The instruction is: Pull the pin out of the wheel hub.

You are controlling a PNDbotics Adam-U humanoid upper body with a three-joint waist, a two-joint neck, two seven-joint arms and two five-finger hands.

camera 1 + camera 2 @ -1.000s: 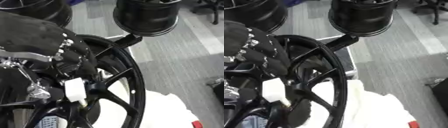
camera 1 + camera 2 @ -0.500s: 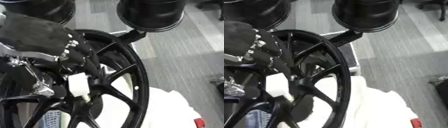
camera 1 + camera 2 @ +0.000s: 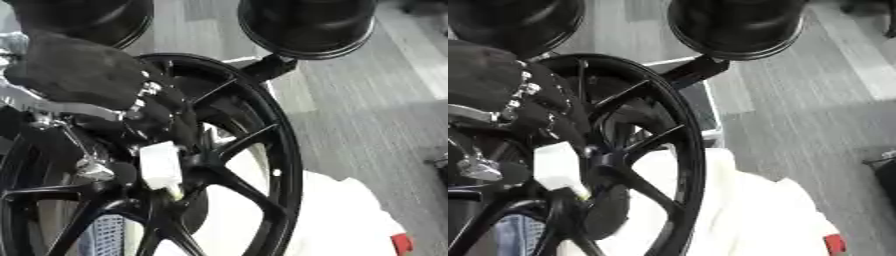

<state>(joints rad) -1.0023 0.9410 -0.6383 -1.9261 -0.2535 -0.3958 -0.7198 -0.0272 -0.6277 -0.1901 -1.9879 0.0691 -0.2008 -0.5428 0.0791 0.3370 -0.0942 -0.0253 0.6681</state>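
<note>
A black spoked wheel [image 3: 278, 150] lies face up and fills the lower left. At its hub [image 3: 203, 170] sits a white block-shaped pin [image 3: 160, 164] with a yellowish tip pointing down. My left hand [image 3: 83, 75], black with silver joints, comes in from the upper left. Its curled fingers [image 3: 171, 117] press on the pin's top, and its thumb [image 3: 94, 169] lies right beside the pin on the left. The pin's far end at the hub is hidden by the spokes. My right hand shows in no view.
Two more black rims [image 3: 306, 25] [image 3: 514, 22] hang at the top, the right one on a black bracket [image 3: 271, 67]. White cloth [image 3: 754, 215] with a small red object [image 3: 833, 243] lies at the lower right. Grey plank floor [image 3: 385, 100] is on the right.
The whole picture has shifted, so the camera moved. My left hand stays curled at the hub by the white pin. I see no clear movement of the pin relative to the hub.
</note>
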